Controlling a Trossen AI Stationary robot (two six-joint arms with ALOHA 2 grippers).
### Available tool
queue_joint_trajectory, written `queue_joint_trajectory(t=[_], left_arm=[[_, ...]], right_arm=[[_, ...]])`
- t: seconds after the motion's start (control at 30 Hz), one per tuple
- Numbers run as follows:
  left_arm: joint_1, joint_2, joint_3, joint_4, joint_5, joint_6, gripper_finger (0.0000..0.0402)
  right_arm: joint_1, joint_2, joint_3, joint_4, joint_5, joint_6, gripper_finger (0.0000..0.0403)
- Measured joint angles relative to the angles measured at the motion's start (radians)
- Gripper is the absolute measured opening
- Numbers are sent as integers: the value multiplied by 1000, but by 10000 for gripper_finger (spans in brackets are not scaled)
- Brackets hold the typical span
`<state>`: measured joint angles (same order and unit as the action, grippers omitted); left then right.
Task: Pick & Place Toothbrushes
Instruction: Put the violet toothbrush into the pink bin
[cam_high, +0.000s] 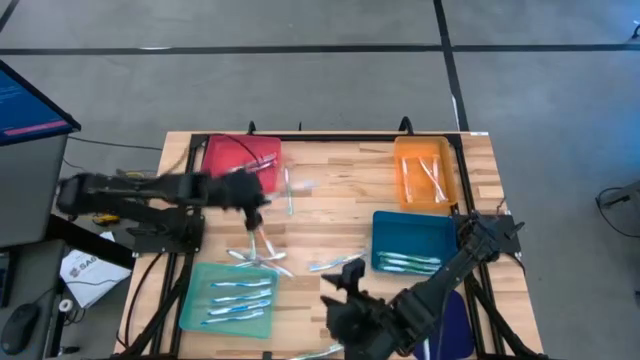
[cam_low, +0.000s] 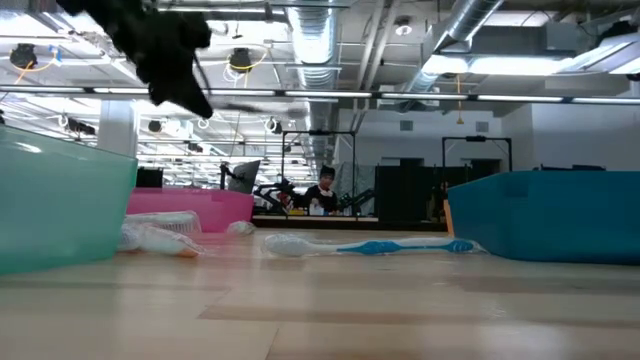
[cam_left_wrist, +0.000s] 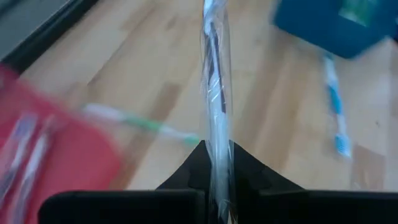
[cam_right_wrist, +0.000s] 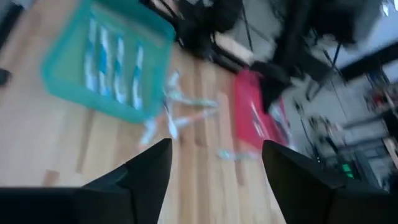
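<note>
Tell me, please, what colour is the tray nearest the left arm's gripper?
Red; the tray shows best in the high view, beside the left gripper.

I'm running this rig in a large open lab or workshop hall. Across the wooden surface (cam_low: 320, 310) I see exposed silver ducts (cam_low: 320, 40) and pipes on the ceiling, long strip lights, black equipment racks (cam_low: 400, 195), and a person (cam_low: 322, 190) seated at a bench. From overhead, grey concrete floor (cam_high: 300, 90) surrounds the surface.
</note>
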<state>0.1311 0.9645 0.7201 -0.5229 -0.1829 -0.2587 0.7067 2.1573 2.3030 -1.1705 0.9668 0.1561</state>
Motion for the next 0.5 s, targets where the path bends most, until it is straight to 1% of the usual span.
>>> queue_joint_trajectory(t=[0.07, 0.13, 0.2, 0.23, 0.27, 0.33, 0.4, 0.47, 0.5], left_arm=[[157, -28, -2, -39, 88, 18, 16], [293, -30, -2, -45, 153, 41, 16], [402, -25, -2, -67, 182, 74, 16], [446, -16, -2, -66, 187, 98, 16], [481, -5, -2, -65, 189, 118, 16], [534, 23, -2, -77, 191, 151, 16], [575, 59, -1, -79, 215, 178, 16], [601, 112, 0, -95, 218, 202, 16], [615, 141, -1, -103, 211, 209, 16]], right_arm=[[-5, -4, -23, 83, -34, -69, 245], [-12, -31, -69, 155, -106, -137, 245], [-31, -75, -137, 300, -200, -218, 245], [-40, -110, -192, 353, -244, -249, 245], [-46, -144, -251, 405, -283, -272, 245], [-68, -216, -402, 565, -338, -297, 245], [-80, -314, -595, 728, -345, -320, 245], [-100, -417, -793, 987, -345, -367, 245], [-109, -478, -883, 1077, -346, -386, 245]])
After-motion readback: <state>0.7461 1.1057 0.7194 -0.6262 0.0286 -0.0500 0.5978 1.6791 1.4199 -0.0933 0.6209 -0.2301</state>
